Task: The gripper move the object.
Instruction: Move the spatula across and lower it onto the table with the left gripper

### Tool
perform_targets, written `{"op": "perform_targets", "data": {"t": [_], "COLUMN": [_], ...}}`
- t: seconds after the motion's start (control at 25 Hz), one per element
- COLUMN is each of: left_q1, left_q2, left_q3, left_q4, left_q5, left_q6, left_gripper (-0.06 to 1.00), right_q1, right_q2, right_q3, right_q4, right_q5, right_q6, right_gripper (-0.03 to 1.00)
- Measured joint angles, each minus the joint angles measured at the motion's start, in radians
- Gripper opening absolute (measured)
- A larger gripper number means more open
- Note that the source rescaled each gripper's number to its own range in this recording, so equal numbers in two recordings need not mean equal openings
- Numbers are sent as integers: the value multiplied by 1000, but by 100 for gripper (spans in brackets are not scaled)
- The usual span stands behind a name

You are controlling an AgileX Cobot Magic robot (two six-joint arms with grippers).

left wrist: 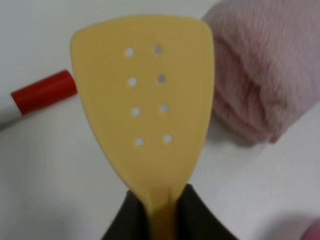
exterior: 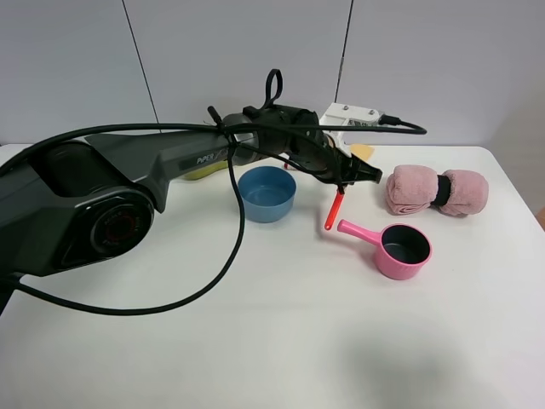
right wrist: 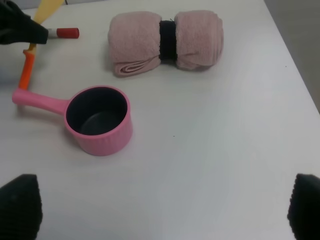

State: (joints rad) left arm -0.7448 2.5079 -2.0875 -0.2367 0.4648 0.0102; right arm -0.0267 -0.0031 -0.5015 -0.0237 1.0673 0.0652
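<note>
My left gripper [exterior: 366,173] reaches across the middle of the table and is shut on the toy spatula's neck. The spatula's orange-red handle [exterior: 335,210] slants down toward the table, just left of the pink saucepan's handle. In the left wrist view the black jaws [left wrist: 160,205] pinch the neck below the pale yellow perforated blade [left wrist: 145,95]. The right wrist view shows the same gripper [right wrist: 20,27], the blade [right wrist: 47,9] and the handle [right wrist: 26,70]. My right gripper [right wrist: 160,210] is open and empty, well back from the saucepan.
A pink saucepan [exterior: 400,250] [right wrist: 97,120] stands right of the spatula handle. A rolled pink towel [exterior: 436,191] [right wrist: 167,40] [left wrist: 265,65] lies behind it. A red-capped white marker [left wrist: 45,92] [right wrist: 67,33] lies near the blade. A blue bowl [exterior: 266,192] sits under the left arm.
</note>
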Motion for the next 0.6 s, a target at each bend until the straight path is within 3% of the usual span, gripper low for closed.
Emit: {"op": "perform_targets", "data": {"t": [0.32,0.6], "left_q1": [0,0], "left_q2": [11,11], "left_q3": [-1,-1], "left_q4": [23,26], "left_q5": [62,66], "left_q6": [254,282], "left_gripper": [0,0], "right_q1": [0,0], "right_q2": [0,0], "right_q3": [0,0], "right_q4": [0,0], "right_q5": [0,0], "right_q6": [0,0], "right_gripper": [100,100]}}
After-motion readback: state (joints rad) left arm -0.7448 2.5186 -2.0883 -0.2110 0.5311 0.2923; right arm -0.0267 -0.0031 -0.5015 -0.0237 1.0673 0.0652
